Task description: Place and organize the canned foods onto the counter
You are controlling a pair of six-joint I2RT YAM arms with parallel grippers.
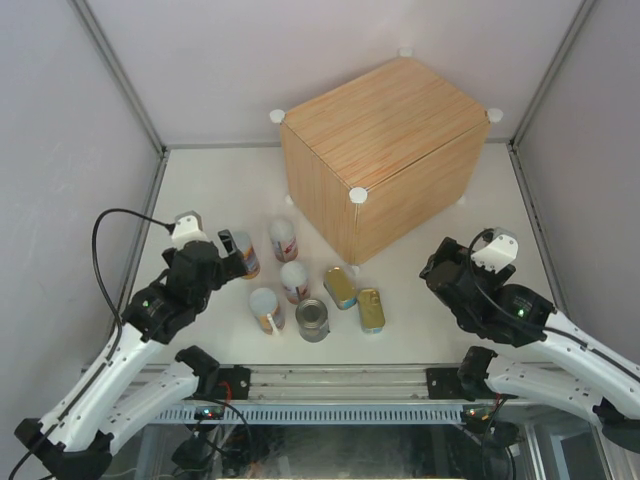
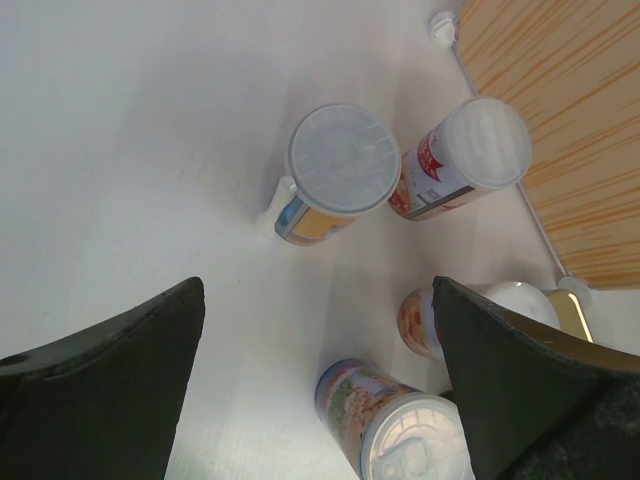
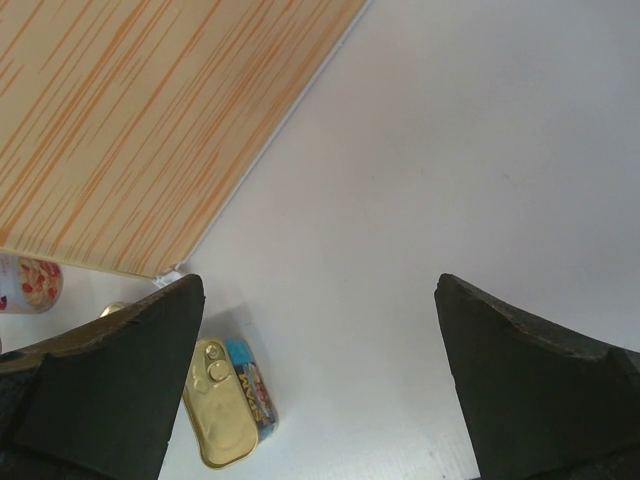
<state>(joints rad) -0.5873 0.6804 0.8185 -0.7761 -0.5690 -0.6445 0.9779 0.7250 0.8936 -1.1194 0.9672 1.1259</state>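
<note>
The left gripper and right gripper hang spread apart, empty. From above, the left one half hides the leftmost tube.

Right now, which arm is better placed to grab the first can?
Left, likely: left pincer, open, points at an orange-blue tube; right pincer faces bare table, gold tin off to its side.

A lab test cell: grey panel walls, aluminium rail.
</note>
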